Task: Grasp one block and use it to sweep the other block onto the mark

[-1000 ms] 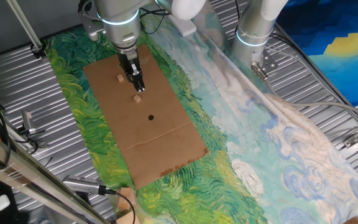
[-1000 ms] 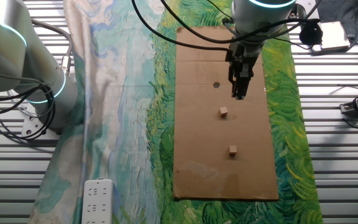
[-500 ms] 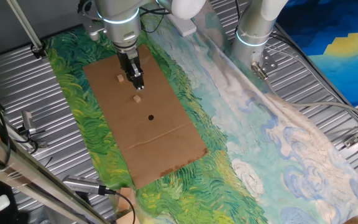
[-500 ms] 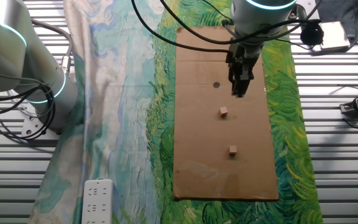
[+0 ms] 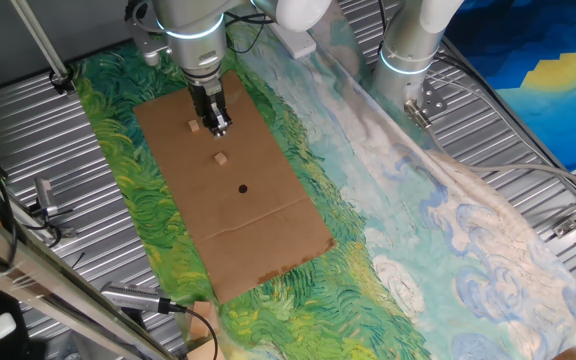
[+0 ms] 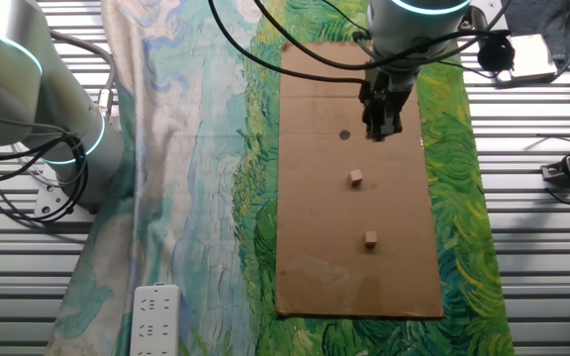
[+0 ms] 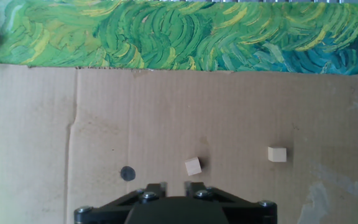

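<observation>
2 tan cubes [image 7: 193,166] [image 7: 277,154] flat on cardboard, apart; black dot mark [image 7: 127,173] beside nearer cube, not touching.

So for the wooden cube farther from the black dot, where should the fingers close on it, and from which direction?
Best guess: come straight down on the far cube and close on two opposite flat side faces. It lies flat on the cardboard sheet, apart from the near cube and the mark, so all sides look free. It appears nearly square to the sheet's edges, so little wrist turn seems needed. The gripper hangs above the sheet.
</observation>
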Tool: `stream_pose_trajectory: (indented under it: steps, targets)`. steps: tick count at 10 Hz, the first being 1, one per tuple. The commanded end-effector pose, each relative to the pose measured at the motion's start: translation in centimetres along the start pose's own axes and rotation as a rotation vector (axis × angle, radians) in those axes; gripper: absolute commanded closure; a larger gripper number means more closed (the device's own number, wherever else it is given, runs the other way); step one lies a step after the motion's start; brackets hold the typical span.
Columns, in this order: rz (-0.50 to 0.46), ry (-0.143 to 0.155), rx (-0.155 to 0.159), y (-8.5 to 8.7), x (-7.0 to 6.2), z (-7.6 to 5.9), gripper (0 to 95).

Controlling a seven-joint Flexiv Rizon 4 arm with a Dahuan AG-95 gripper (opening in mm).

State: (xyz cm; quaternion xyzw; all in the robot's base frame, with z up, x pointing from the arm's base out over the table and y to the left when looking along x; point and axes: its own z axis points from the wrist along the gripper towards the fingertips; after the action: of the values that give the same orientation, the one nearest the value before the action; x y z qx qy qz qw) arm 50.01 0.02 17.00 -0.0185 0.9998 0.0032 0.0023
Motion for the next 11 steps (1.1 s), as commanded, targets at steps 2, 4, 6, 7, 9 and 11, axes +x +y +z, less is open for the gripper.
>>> stream_pose_trajectory:
  steps: [2,4,6,7,9,11]
  targets:
    - [0.0,0.001,0.0,-0.01,0.01,-0.01,95.0]
    - [0.0,0.001,-0.001,-0.01,0.01,-0.01,95.0]
    - [0.0,0.001,-0.001,-0.01,0.01,-0.01,95.0]
    - [0.002,0.001,-0.001,-0.01,0.01,-0.01,95.0]
    - [-0.036,0.001,-0.001,-0.01,0.01,-0.01,95.0]
    - [-0.1,0.0,-0.002,-0.01,0.02,-0.01,95.0]
